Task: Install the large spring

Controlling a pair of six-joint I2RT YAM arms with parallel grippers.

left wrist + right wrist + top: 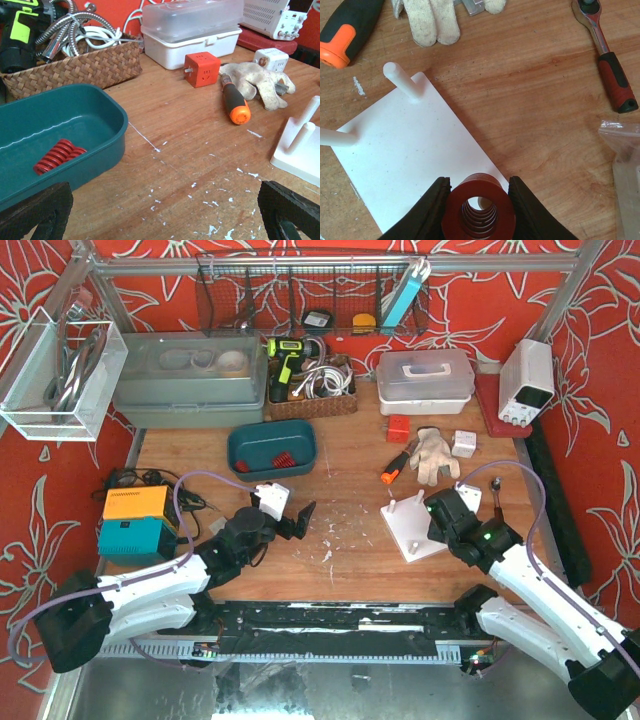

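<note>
My right gripper (pixel 479 206) is shut on the large red spring (pixel 479 210), held upright over the near corner of the white base plate (pixel 405 150). A white peg (pixel 486 202) shows through the spring's bore. Two more pegs (pixel 400 80) stand at the plate's far side. In the top view the right gripper (pixel 443 515) sits at the right edge of the plate (pixel 408 532). My left gripper (pixel 288 510) is open and empty, well above the table in front of the teal tray (pixel 240 445). The tray (pixel 102 107) holds smaller red springs (pixel 59 155).
An orange-handled screwdriver (pixel 395 465), a work glove (pixel 432 452) and an orange cube (pixel 399 427) lie beyond the plate. A ratchet (pixel 605 55) and a clear plastic bag (pixel 625 150) lie right of it. An orange and teal box (pixel 135 520) stands at the left.
</note>
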